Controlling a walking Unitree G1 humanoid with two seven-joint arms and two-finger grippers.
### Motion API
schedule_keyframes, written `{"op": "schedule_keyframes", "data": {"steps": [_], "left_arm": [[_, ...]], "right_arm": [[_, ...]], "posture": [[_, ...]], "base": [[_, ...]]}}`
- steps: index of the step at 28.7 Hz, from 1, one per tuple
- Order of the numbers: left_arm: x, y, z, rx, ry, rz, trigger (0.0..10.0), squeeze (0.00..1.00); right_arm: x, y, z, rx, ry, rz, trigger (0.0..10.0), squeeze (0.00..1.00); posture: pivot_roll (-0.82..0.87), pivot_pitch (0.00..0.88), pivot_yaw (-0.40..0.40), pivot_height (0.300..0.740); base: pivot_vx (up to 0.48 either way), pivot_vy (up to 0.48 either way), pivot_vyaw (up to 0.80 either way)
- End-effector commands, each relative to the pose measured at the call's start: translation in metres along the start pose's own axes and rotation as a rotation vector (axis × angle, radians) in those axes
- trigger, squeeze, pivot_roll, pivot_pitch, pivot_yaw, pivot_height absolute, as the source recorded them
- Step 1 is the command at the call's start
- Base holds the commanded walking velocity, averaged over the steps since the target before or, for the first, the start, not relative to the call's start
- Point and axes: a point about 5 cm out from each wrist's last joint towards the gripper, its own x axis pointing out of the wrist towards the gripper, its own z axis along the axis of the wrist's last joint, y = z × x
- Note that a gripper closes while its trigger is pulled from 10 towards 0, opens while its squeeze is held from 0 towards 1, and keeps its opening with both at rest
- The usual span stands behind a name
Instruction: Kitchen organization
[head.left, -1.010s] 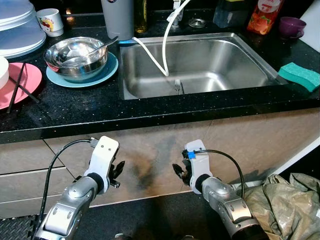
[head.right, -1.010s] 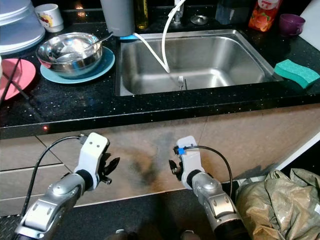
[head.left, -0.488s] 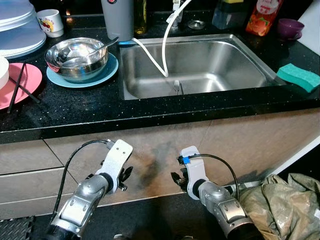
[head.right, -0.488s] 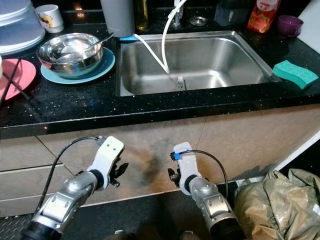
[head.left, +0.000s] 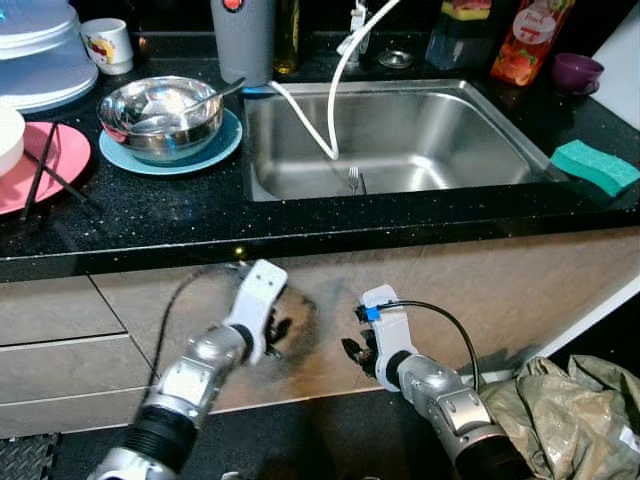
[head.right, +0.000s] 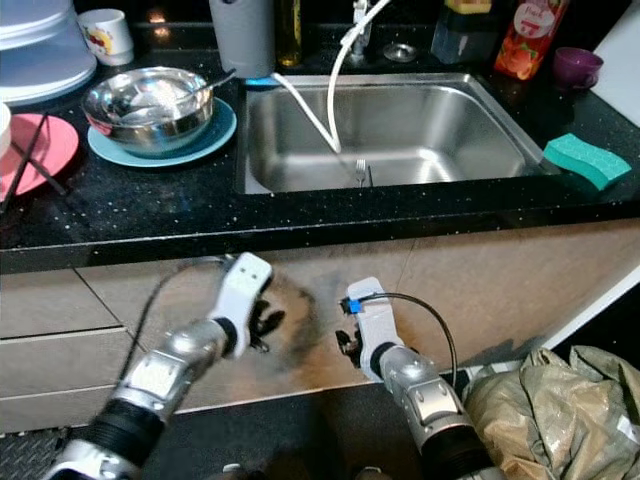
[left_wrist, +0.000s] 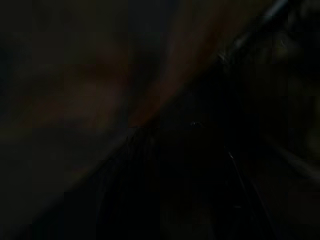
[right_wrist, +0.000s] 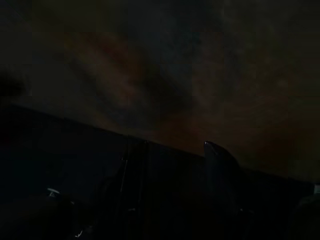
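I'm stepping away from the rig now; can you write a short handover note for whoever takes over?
Left gripper: low in front of the cabinet below the counter, blurred, holding nothing that shows.
Right gripper: low by the cabinet under the sink, holding nothing that shows.
Things: steel bowl with a spoon sits on the blue plate, left of the sink. Fork lies in the sink. Pink plate with chopsticks at far left. Green sponge right of the sink. Mug at the back left.
Done: nothing that can be told.
Left: everything on the counter is untouched; both arms must rise to counter height first.
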Motion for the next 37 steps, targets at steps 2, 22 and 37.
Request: {"op": "schedule_keyframes", "data": {"steps": [2, 22, 37], "left_arm": [[-0.007, 0.004, -0.023, 0.060, 0.094, 0.062, 10.0, 0.00], [-0.059, 0.031, -0.026, 0.144, -0.067, 0.215, 10.0, 0.00], [-0.120, 0.052, -0.053, 0.146, -0.070, 0.168, 10.0, 0.00]], "right_arm": [[-0.003, -0.005, -0.004, 0.011, 0.003, -0.024, 10.0, 0.00], [-0.001, 0.000, -0.003, 0.018, -0.010, -0.013, 10.0, 0.00], [0.000, -0.001, -0.001, 0.015, -0.015, -0.008, 10.0, 0.00]], "posture": [[0.00, 0.121, -0.042, 0.740], [0.02, 0.112, -0.036, 0.740], [0.04, 0.108, -0.046, 0.740]], "base": [[0.000, 0.000, 0.00], [0.000, 0.000, 0.00], [0.000, 0.000, 0.00]]}}
